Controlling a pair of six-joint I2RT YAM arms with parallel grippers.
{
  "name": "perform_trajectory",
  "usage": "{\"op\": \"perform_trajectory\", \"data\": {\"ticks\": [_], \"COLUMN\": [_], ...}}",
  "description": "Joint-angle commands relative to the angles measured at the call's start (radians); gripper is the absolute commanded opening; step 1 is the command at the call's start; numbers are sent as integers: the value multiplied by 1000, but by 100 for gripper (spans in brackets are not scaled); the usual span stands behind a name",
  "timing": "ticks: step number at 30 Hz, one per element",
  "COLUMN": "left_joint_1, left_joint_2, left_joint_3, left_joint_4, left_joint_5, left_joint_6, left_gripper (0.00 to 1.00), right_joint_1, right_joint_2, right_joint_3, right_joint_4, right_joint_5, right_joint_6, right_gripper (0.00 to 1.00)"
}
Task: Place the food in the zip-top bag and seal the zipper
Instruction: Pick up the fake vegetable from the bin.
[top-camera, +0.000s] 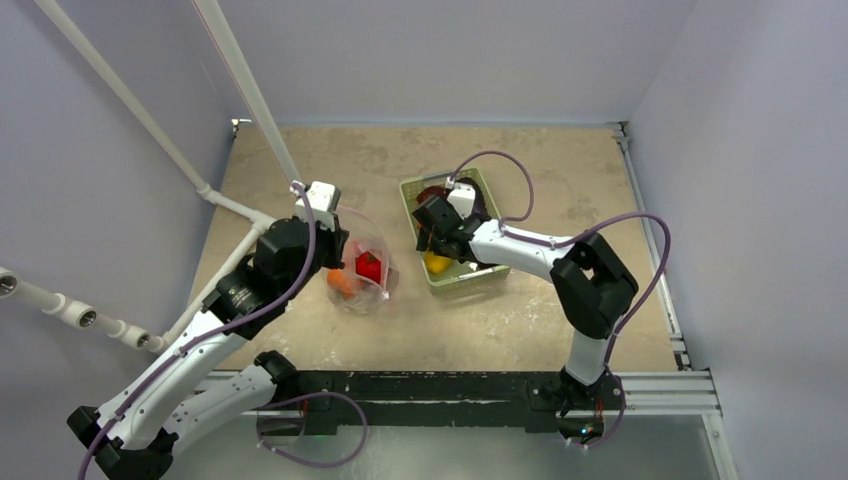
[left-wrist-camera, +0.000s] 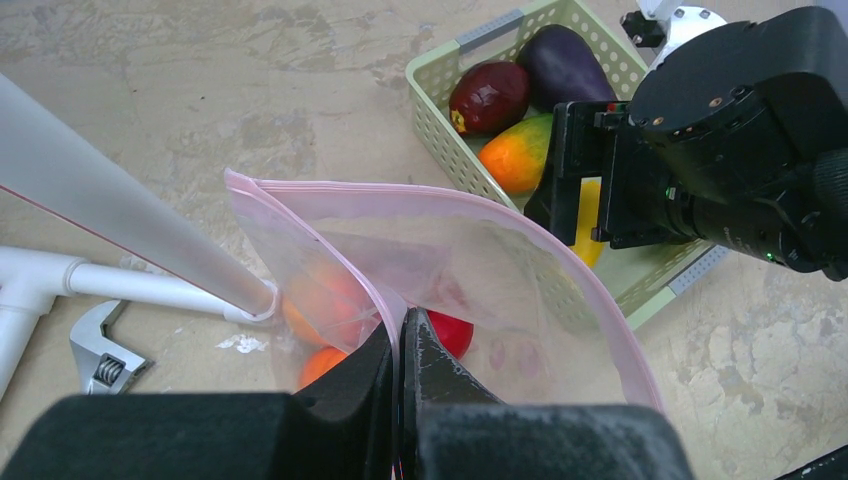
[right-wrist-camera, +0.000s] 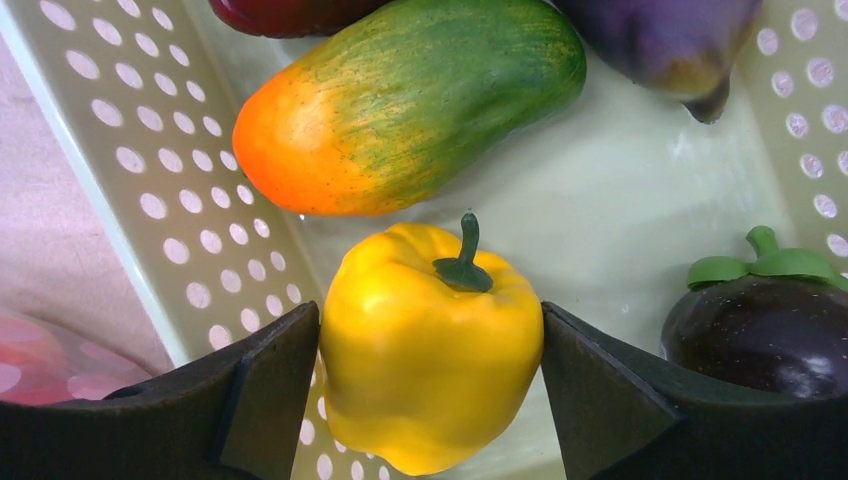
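Yellow pepper in basket, right gripper wide around it, grip unclear; left gripper pinches zip-top bag rim.

The left arm reaches forward, its left gripper pinched tight on the zip-top bag rim. The right arm folds leftward, wrist pitched down. The right gripper has its fingers spread against both sides of the yellow pepper, though it is unclear whether it grips.
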Motion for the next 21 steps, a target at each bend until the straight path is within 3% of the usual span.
{"op": "perform_trajectory", "data": {"ticks": [1,5,10,21], "left_joint_1": [-1,0,0,-1], "left_joint_2": [-2,-2,1,12], "left_joint_3": [-2,-4,-3,-4], "left_joint_4": [17,17,17,20], "left_joint_5": [-18,-18,-18,-2], "left_joint_6": [9,10,11,12], "left_gripper": [0,0,0,0], "right_joint_1": [11,16,16,16], "right_joint_2": [20,15,-14,-125], "right_joint_3": [-4,3,15,94], "right_joint_4": [12,7,-35,-137], "right_joint_5": [-5,0,10,140], "right_joint_6": [4,6,19,32], "right_gripper": [81,70,38,26]}}
